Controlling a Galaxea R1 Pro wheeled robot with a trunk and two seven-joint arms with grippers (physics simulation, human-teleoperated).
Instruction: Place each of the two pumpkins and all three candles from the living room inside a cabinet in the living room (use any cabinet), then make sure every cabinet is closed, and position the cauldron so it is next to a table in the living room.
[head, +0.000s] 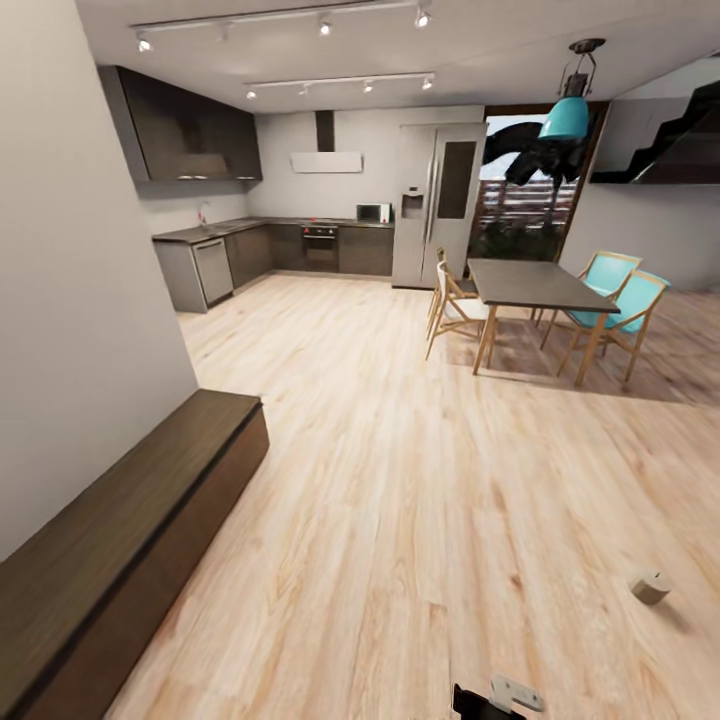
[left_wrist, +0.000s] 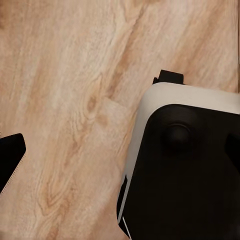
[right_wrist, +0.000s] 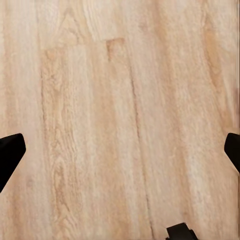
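Wooden floor (head: 420, 480), cabinet (head: 120, 540) left, candle (head: 650, 587) right.

Readable text: we find none in any of the three views.
Fridge (head: 437, 200): we see a dark door panel and a dispenser, but no brand or lettering that we can read.
Microwave (head: 373, 213): too small for us to make out any marks.
Oven (head: 320, 243): we read no dial numbers or logo.
Floor (head: 420, 500): plain wood grain, no signs.
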